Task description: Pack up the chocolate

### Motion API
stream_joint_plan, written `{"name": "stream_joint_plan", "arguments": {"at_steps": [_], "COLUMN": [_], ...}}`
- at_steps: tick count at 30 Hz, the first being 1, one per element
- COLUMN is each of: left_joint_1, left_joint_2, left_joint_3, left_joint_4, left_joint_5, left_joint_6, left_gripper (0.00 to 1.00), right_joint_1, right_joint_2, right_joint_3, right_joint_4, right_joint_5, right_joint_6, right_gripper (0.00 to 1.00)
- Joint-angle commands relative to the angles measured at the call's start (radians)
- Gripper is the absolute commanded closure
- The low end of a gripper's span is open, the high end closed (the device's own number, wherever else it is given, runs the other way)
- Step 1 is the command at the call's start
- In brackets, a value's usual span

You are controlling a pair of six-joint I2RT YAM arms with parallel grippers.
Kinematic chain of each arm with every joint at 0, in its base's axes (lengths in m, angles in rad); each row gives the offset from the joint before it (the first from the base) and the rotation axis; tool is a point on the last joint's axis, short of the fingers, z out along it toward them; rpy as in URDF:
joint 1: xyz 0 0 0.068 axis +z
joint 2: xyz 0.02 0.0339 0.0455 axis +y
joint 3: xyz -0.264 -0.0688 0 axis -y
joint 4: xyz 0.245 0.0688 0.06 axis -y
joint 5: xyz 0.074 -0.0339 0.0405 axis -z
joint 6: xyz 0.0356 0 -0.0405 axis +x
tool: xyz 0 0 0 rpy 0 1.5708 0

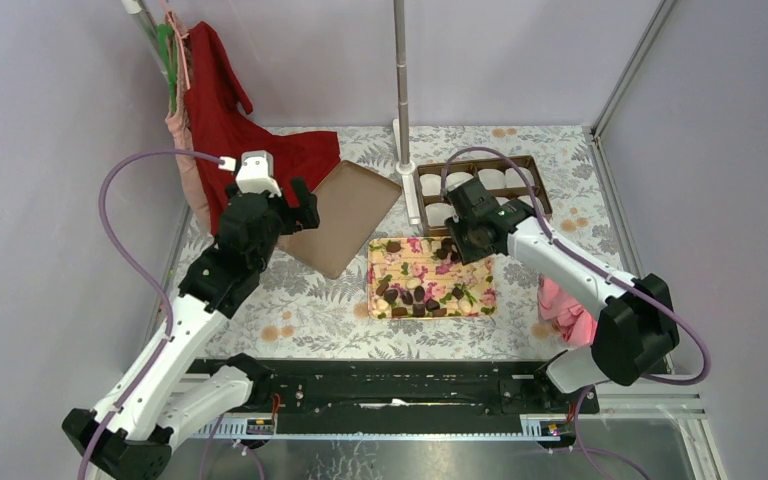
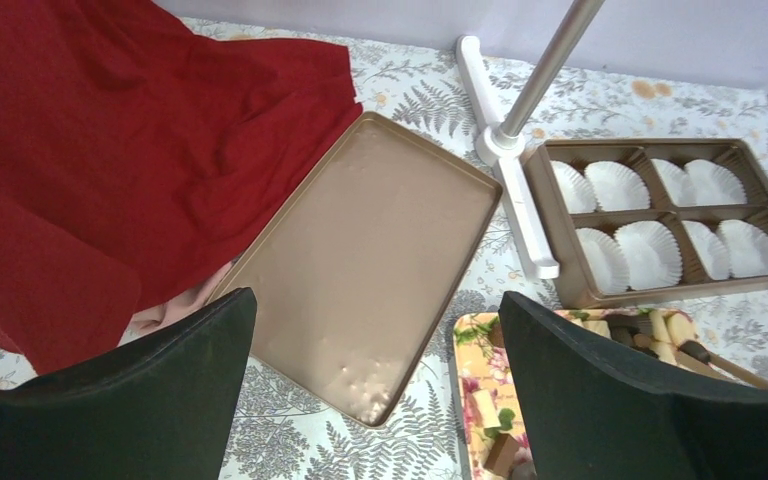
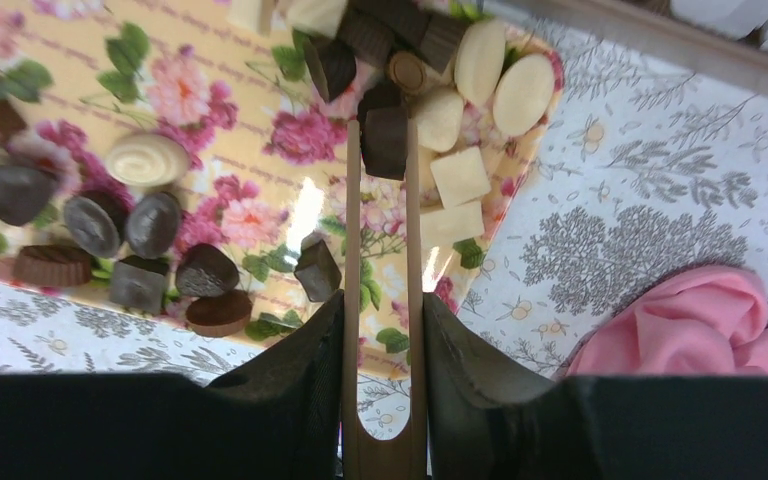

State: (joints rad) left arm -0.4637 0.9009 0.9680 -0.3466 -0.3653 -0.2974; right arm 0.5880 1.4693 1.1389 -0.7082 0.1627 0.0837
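Observation:
Several dark chocolates (image 1: 415, 295) lie on a floral tray (image 1: 482, 272), with pale pieces among them in the right wrist view. My right gripper (image 3: 384, 305) is shut on wooden tongs (image 3: 352, 250). A dark squarish chocolate (image 3: 385, 140) sits between the tong tips over the tray (image 3: 260, 130). In the top view the right gripper (image 1: 460, 245) is at the tray's far right corner. A brown box (image 1: 532, 165) with white paper cups stands just behind it. My left gripper (image 2: 375, 310) is open and empty above the near end of the box lid (image 2: 370, 220).
A metal pole (image 1: 401, 80) on a white base stands left of the box. Red cloth (image 1: 230, 110) hangs and spreads at the far left, touching the lid (image 1: 345, 215). Pink cloth (image 1: 565, 305) lies right of the tray. Walls enclose the table.

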Motion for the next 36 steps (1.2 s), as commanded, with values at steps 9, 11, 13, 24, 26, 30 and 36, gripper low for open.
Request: {"name": "stream_joint_plan", "arguments": {"at_steps": [9,11,13,24,26,30,36], "left_joint_1": [0.007,0.007,0.012,0.054,0.058,0.071,0.093], "left_joint_2": [-0.153,-0.158,-0.153,-0.134,-0.132,-0.11,-0.082], "left_joint_3": [-0.109,-0.131,-0.134,-0.15,-0.154,-0.158,-0.155], "left_joint_4": [-0.001,0.012,0.003,-0.002,-0.001,0.001,-0.004], "left_joint_5": [0.062,0.067,0.071,0.117,0.12,0.125,0.13], "left_joint_6": [-0.021,-0.01,0.004,0.015,0.012,0.015,0.015], "left_gripper": [0.01,0.01,0.01,0.01,0.01,0.01,0.01], "right_joint_1": [-0.044,-0.059,-0.071,-0.134,-0.141,-0.152,-0.161], "right_joint_2": [0.11,0.147,0.183,0.41,0.452,0.537,0.632], "right_joint_3": [0.284,0.329,0.36,0.501,0.536,0.607,0.674], "right_joint_4": [0.029,0.042,0.064,0.183,0.199,0.218,0.251], "right_joint_5": [-0.011,-0.017,-0.018,-0.015,-0.014,-0.018,-0.03], "right_joint_6": [-0.075,-0.079,-0.101,-0.148,-0.158,-0.17,-0.187], "right_gripper": [0.88,0.88,0.89,0.89,0.9,0.89,0.9]}}
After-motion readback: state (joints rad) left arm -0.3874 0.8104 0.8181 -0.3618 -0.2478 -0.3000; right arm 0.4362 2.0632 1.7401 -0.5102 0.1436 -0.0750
